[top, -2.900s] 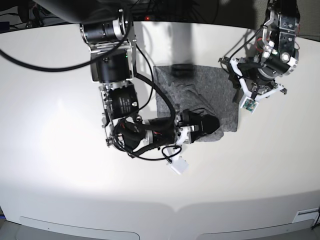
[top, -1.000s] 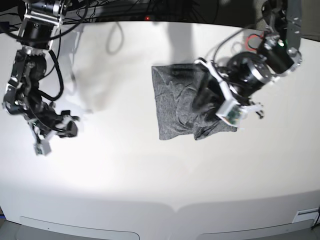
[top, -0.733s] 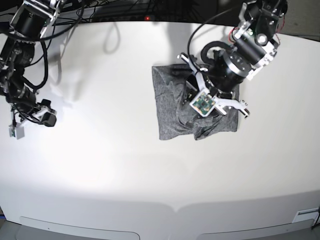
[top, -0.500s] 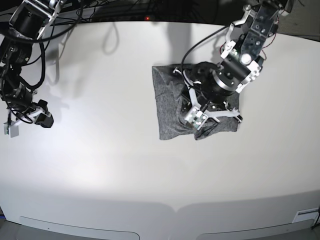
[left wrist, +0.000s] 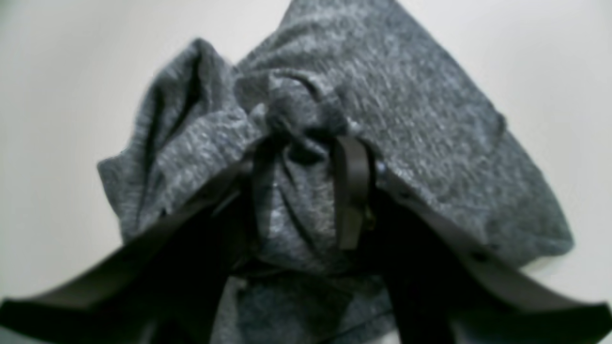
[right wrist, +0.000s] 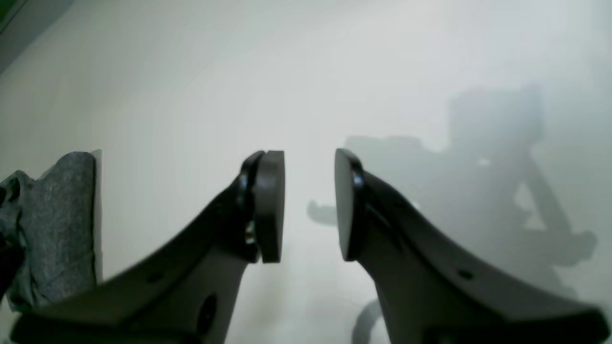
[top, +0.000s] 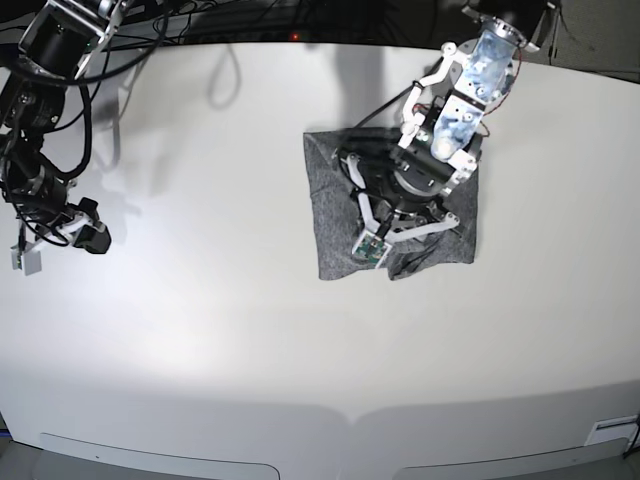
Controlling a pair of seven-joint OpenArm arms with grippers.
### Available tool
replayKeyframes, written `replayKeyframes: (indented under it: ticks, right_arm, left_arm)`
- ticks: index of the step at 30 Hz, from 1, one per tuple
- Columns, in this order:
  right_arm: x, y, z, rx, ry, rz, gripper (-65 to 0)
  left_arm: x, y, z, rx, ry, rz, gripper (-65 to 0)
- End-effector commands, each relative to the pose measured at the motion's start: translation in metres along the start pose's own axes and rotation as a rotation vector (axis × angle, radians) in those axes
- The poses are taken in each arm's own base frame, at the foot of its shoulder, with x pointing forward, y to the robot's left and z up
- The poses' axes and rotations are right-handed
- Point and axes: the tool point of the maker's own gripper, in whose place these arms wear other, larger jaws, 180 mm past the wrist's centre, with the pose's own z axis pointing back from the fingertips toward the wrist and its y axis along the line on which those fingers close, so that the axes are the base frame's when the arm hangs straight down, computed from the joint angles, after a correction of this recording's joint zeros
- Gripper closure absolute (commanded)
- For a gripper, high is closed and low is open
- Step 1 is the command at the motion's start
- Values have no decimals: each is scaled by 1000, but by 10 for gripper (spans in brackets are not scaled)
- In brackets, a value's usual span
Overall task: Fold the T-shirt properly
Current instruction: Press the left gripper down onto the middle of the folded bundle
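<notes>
Two black pincers matter to you here, and only one is working. Nearest the lens in the left wrist view, the left gripper [left wrist: 306,162] has its dark fingers [left wrist: 353,191] parted above a bunched ridge of the heathered dark-grey knit T-shirt [left wrist: 382,119], which fills the middle of that frame. In the base view that same gripper [top: 400,205] hovers over the shirt [top: 325,215] at centre right, on the pale matte table [top: 250,350]; a second ago it hovered over the shirt's right half, and it has since swung across above the middle folds. That reads as you lining up for another fold or a tidy-up, since the cloth already lies as a rough rectangle with a rumpled lower right corner. Farther off, at the left edge of the base view, the right gripper [top: 90,240] has pulled well apart from the shirt; its wrist view shows its jaws [right wrist: 308,205] parted on nothing over bare table.
</notes>
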Motion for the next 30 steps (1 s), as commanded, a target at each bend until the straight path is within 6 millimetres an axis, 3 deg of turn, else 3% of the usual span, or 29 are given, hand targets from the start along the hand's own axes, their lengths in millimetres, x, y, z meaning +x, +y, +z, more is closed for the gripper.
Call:
replayKeyframes:
  ticks: [1, 6, 7, 9, 10, 16, 23, 30]
  right_arm:
    - [23, 1, 5, 8, -64, 24, -168]
    - [24, 2, 5, 11, -67, 23, -168]
    - [24, 2, 6, 11, -67, 23, -168]
    - [24, 2, 5, 10, -67, 23, -168]
    - [24, 2, 5, 10, -67, 23, -168]
    - [23, 2, 6, 10, -66, 23, -168]
    - [23, 2, 5, 10, -66, 23, -168]
    - [23, 2, 5, 10, -66, 23, -168]
  left_arm:
    - [15, 9, 3, 34, -45, -2, -202]
    - [12, 17, 3, 77, -20, -17, -194]
    - [10, 17, 3, 77, -10, -17, -158]
    - [6, 17, 3, 77, 14, -16, -29]
    - [5, 17, 3, 77, 21, -16, 0]
    - [8, 29, 12, 141, 34, -53, 0]
    - [34, 55, 52, 275, -18, -89, 0]
    - [-3, 46, 75, 260, 27, -105, 0]
